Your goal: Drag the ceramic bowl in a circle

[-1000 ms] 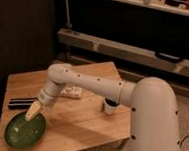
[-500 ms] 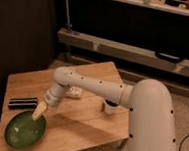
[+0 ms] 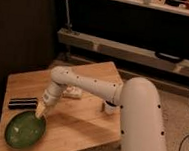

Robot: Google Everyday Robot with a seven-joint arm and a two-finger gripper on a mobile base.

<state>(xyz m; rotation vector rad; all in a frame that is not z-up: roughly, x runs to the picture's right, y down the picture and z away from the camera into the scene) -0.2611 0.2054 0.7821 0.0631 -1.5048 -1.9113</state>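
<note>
Wooden table [image 3: 83, 121], ceramic bowl [image 3: 24, 132] with tool [image 3: 40, 113] at its far-right rim

the gripper [image 3: 41, 111] sits at the ceramic bowl [image 3: 25, 131] rim, black bar [image 3: 23, 103] close beside, open tabletop [image 3: 83, 126] on its other side.

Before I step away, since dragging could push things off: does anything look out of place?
Nothing looks spilled or damaged. The ceramic bowl sits upright but close to the near corner of the table, worth watching. The gripper is at the bowl's far rim.
</note>
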